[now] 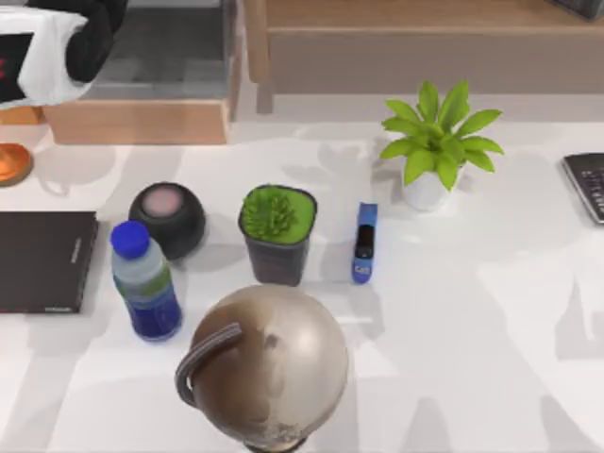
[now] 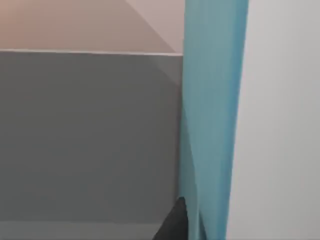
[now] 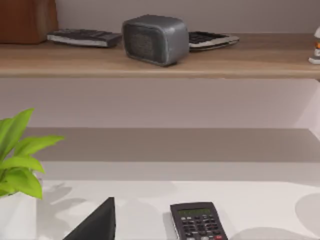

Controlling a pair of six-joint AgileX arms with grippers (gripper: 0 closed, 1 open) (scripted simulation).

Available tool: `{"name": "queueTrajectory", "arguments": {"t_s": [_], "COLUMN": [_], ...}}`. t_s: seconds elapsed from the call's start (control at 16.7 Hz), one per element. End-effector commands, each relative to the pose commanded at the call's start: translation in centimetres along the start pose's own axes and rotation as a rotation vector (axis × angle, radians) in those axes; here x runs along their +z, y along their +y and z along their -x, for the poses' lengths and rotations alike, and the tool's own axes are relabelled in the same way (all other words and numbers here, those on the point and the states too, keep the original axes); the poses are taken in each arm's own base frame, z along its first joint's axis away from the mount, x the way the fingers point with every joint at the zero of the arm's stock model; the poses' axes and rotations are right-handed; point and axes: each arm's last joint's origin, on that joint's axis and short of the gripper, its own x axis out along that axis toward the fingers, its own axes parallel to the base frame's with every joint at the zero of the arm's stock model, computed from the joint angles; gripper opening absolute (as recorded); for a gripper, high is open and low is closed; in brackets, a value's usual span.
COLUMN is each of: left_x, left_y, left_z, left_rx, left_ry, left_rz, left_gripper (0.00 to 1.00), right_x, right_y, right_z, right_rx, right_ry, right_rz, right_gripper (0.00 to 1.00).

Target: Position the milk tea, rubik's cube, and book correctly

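The book (image 2: 212, 120) is a teal-blue slab standing on edge close to the left wrist camera, in front of a grey shelf compartment (image 2: 90, 135). My left gripper (image 2: 192, 227) is shut on it, and one dark finger (image 2: 174, 225) lies against its face. In the top view my left arm (image 1: 90, 38) reaches into the shelf at the table's back left. My right gripper (image 3: 95, 225) hangs low over the right side of the table, near a black calculator (image 3: 197, 222). The milk tea and the rubik's cube are out of view.
On the table stand a globe (image 1: 264, 368), a water bottle (image 1: 146, 283), a dark round speaker (image 1: 168, 219), a dark plant pot (image 1: 276, 231), a small blue object (image 1: 365, 243), a leafy plant (image 1: 434, 142) and a flat black book (image 1: 42, 260). A grey box (image 3: 155, 39) sits on the wooden shelf.
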Motion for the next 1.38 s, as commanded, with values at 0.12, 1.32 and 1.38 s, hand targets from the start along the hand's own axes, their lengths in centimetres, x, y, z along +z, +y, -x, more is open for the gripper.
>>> {"name": "queueTrajectory", "arguments": {"t_s": [0.12,1.32,1.38], "left_x": [0.0,1.0,1.0], "left_y": [0.0,0.0,0.0], "left_z": [0.0,0.9,0.9], "left_rx": [0.0,0.001,0.001], "left_ry": [0.0,-0.002,-0.002], "left_rz": [0.0,-0.002,-0.002], "left_gripper": [0.25,0.0,0.0], "right_x": [0.0,0.0,0.0], "right_y": [0.0,0.0,0.0], "right_z": [0.0,0.0,0.0], "right_rx": [0.0,0.0,0.0], "right_ry": [0.0,0.0,0.0], "right_rz": [0.0,0.0,0.0], "right_gripper": [1.0,1.0,1.0]}}
